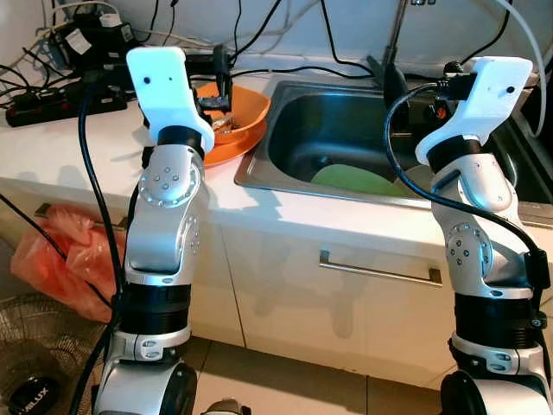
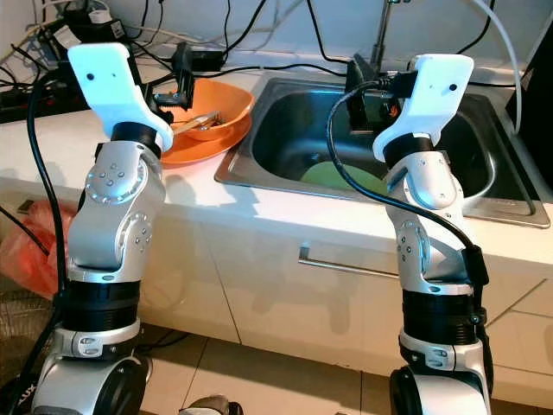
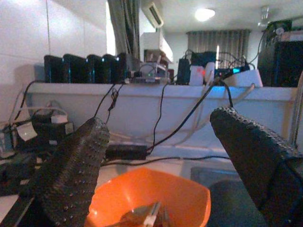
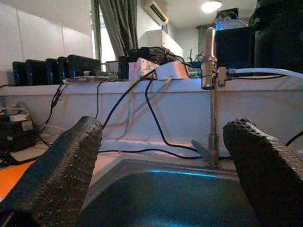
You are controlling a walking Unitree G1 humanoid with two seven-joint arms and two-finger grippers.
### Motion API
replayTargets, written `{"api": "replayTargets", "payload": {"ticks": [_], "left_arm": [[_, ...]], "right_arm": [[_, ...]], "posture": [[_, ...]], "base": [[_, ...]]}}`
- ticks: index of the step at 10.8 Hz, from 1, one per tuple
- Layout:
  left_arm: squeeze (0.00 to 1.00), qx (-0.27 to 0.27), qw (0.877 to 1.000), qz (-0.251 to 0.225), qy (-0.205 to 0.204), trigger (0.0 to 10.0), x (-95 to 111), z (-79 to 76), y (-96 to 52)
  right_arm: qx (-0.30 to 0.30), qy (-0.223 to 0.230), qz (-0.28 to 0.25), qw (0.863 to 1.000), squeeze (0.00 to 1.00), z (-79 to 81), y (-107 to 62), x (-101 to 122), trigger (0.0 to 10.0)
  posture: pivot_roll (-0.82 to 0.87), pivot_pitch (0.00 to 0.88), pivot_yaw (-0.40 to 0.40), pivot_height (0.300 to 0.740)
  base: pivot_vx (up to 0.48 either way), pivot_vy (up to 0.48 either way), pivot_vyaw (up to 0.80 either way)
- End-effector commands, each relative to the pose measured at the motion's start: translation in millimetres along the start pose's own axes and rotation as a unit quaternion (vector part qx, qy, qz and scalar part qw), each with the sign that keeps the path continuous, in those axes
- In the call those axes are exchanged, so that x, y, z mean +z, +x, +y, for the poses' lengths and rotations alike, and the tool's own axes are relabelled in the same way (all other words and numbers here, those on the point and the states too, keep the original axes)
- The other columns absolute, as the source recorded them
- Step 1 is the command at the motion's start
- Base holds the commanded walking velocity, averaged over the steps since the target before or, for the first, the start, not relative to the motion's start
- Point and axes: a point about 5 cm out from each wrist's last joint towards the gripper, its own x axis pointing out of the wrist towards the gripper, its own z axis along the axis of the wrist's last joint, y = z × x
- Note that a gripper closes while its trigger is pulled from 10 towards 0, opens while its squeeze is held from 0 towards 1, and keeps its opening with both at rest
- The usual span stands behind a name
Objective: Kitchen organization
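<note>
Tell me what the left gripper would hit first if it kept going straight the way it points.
Probably the white back wall: the open left gripper points just over the orange plastic bowl, so it should clear the rim and reach the wall.

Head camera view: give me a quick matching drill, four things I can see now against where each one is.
Things:
1. orange bowl
2. green plate
3. red plastic bag
4. power strip

Places:
A. down on the floor beside the cabinet
B. inside the sink
C. on the counter just left of the sink
D. at the far left back of the counter

Pairs: 1-C, 2-B, 3-A, 4-D
</note>
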Motion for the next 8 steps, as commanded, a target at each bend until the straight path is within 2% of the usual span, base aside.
{"api": "replayTargets", "payload": {"ticks": [1, 2, 4, 8], "left_arm": [[0.00, -0.011, 0.999, -0.043, 0.014, 10.0, 18.1, -1.0, 0.0], [0.00, -0.010, 0.999, -0.040, 0.023, 10.0, 18.2, 0.0, -0.3], [0.00, 0.011, 0.999, -0.037, 0.033, 10.0, 16.9, 11.9, -0.9], [0.00, 0.013, 0.999, -0.039, 0.033, 10.0, 21.6, 9.7, -1.2]], "right_arm": [[-0.003, -0.001, -0.039, 0.999, 0.00, -1.4, -0.1, 17.5, 10.0], [-0.003, -0.001, -0.044, 0.999, 0.00, -1.6, -0.2, 19.9, 10.0], [-0.003, -0.003, -0.039, 0.999, 0.00, -3.1, -2.3, 17.6, 10.0], [-0.002, -0.006, -0.031, 0.999, 0.00, -2.8, -3.0, 13.7, 10.0]], "posture": [[0.05, 0.056, 0.048, 0.740], [0.05, 0.055, 0.048, 0.740], [0.06, 0.053, 0.047, 0.740], [0.05, 0.044, 0.047, 0.740]], "base": [[0.000, 0.000, 0.00], [0.000, 0.000, 0.00], [0.433, 0.000, 0.00], [0.480, 0.000, 0.00]]}}
